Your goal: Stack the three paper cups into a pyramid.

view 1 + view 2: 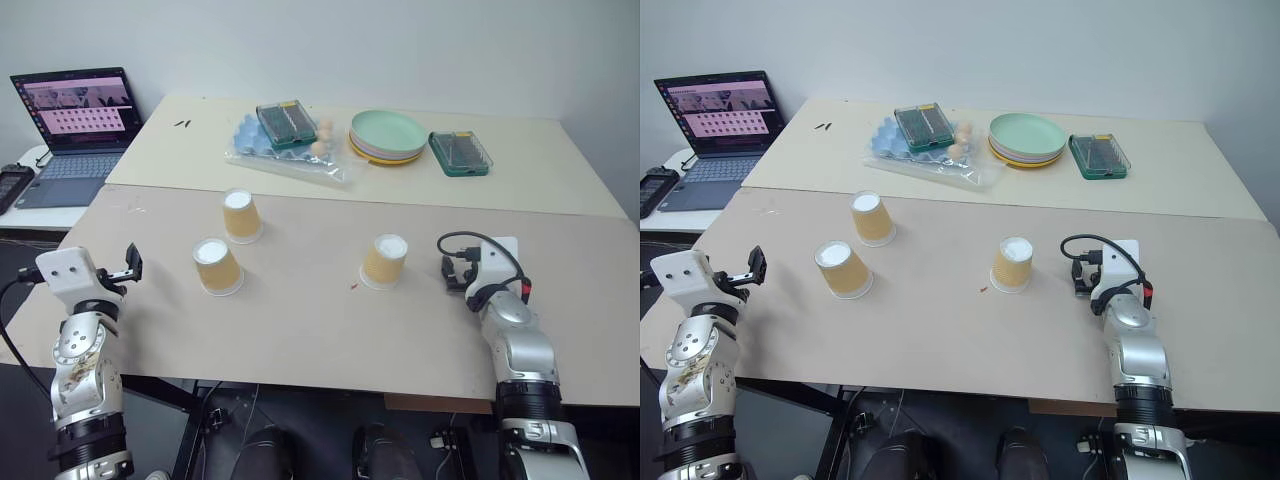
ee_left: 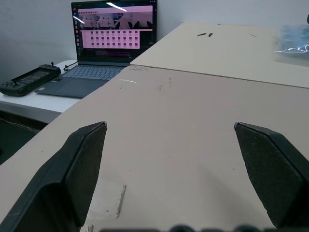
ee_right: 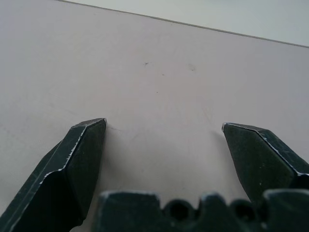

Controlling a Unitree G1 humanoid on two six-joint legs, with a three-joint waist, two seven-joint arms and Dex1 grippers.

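We see 3 cups standing upside down, white bases up, on the near worktop [image 1: 320, 330], none stacked yet. 2 sit close together left of centre in the head view: cup 1 [image 1: 241, 215] higher in the frame and cup 2 [image 1: 217, 266] lower and slightly left, near each other but not touching. Cup 3 [image 1: 385, 261] stands alone right of centre, well apart from that pair.

The relation that matters, in our judgement, is cup 3 and the right gripper [image 1: 452, 272]: the cup lies just beside it, toward frame centre, with its long axis upright, so a sideways approach across the wall fits. The right fingers [image 3: 82, 159] are spread wide and hold nothing, with bare worktop between them in the wrist view. The left gripper [image 1: 128, 264] is at the left edge of the frame, nearest cup 2, fingers [image 2: 79, 169] likewise wide apart and empty.

We judge the right arm nearer to cup 3 and the left arm nearer to the pair. Nothing stands between either gripper and its closest cup.

On the far worktop, upper centre of the frame, lie stacked plates [image 1: 388, 136], 2 green cases [image 1: 460, 153], and a plastic bag with a blue tray [image 1: 290, 150]. A laptop [image 1: 78, 125] sits at the upper left. All are well clear of the cups.
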